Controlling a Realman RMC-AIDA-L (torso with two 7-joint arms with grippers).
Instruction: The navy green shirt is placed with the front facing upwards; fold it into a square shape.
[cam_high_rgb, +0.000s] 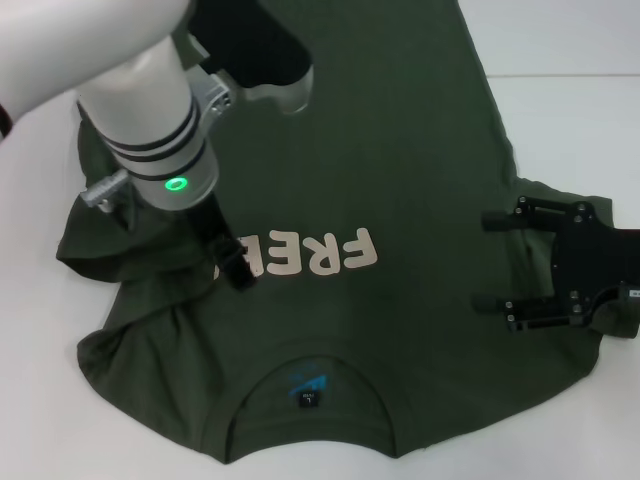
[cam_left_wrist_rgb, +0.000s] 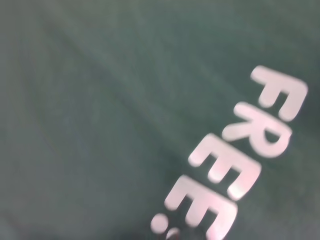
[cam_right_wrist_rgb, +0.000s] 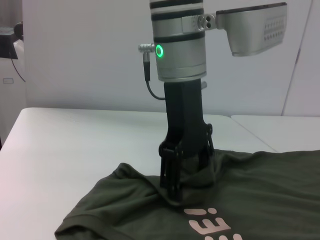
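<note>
Bare white worktop (cam_high_rgb: 40, 400) lies open along my left and past the right sleeve; a pale wall rises behind it in the right wrist view. The navy green shirt (cam_high_rgb: 400, 150) lies front up, collar toward me, its left sleeve bunched. My left gripper (cam_high_rgb: 232, 262) stands upright on the chest beside the lettering, fingers (cam_right_wrist_rgb: 170, 172) open around a raised fold of cloth. My right gripper (cam_high_rgb: 495, 260) hovers at the right sleeve, fingers apart, holding nothing.

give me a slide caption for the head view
Left tool stands open at the navy green shirt beside its lettering; right tool open at the opposite edge.
</note>
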